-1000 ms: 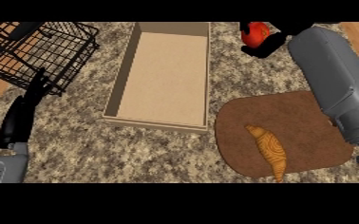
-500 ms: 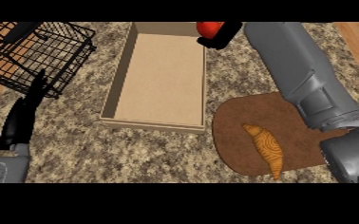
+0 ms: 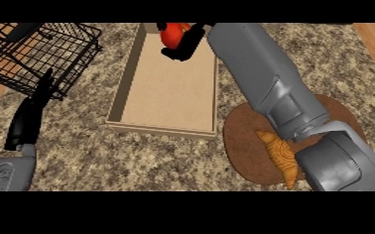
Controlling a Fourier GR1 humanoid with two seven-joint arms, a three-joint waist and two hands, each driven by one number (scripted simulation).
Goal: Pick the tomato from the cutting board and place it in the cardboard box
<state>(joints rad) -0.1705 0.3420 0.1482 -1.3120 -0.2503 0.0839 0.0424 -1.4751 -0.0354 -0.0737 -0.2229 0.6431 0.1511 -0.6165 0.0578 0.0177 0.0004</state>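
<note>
- The counter [image 3: 147, 163] carried a box [image 3: 170, 82] near its far edge, a wire basket [image 3: 51, 54] in the far-left corner.
- The board [image 3: 245, 148] lay at the right, a croissant [image 3: 282, 156] on it.
- The right hand [image 3: 187, 42] curled round the tomato [image 3: 172, 33] — above the box's far end.
- The left hand [image 3: 29, 116] rested at the left edge, fingers straight.

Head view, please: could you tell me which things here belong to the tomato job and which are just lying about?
Part of the job:
- tomato, held in the right hand
- cardboard box

Just lying about:
- cutting board
- croissant on the cutting board
- black wire basket
- left hand, resting near the left edge
</note>
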